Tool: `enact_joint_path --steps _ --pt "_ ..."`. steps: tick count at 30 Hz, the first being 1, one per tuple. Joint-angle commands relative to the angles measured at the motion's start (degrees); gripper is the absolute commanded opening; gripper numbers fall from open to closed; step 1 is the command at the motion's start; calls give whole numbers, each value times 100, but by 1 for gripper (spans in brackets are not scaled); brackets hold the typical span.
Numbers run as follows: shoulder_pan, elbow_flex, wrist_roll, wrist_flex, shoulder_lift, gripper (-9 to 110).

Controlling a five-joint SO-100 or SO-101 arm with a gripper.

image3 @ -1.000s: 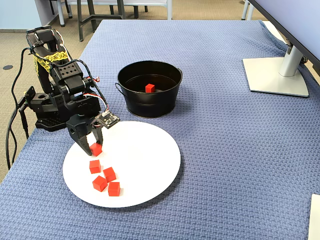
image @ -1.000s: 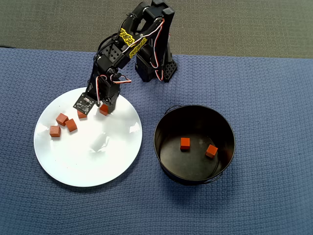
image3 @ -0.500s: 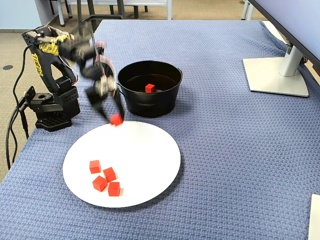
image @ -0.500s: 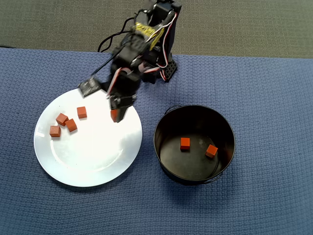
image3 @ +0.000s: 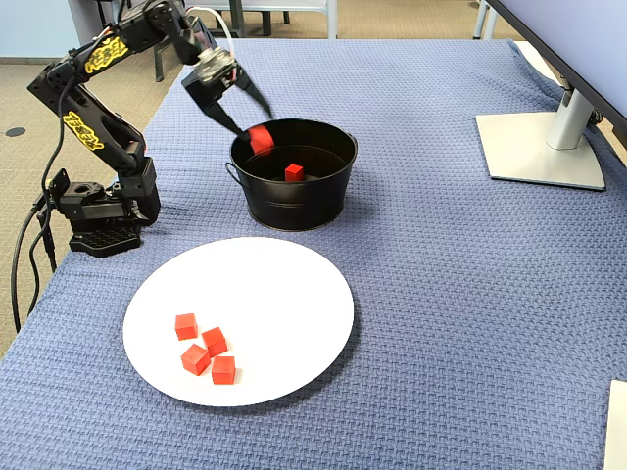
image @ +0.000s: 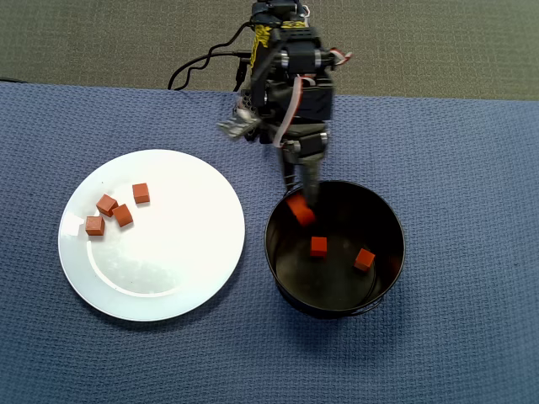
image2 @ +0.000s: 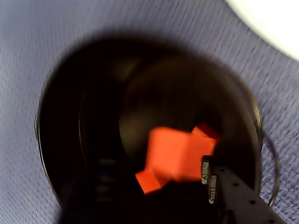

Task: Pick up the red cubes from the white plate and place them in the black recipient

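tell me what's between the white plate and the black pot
Nothing: in the overhead view only a narrow strip of bare blue cloth separates the white plate from the black pot.

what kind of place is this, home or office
Probably an office or lab: a monitor stand sits on the blue cloth-covered table, with grey carpet beyond its edge.

Arm bent forward, claw (image3: 257, 125) angled down, jaws spread.
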Motion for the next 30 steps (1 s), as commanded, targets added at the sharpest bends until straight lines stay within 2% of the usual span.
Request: enact_joint_path --steps 1,5,10,13,16,24,30 --pt "413 -316 -246 -149 53 37" --pt "1696 -466 -483 -439 -149 31" --pt "3006 -220 -1468 -598 -492 27" --pt "3586 62 -2294 -466 -633 25" --pt "4140 598 -3357 -879 -756 25" --pt "5414 1635 -3551 -2083 -1274 21" --pt "5880 1811 -3683 -2628 -1907 19"
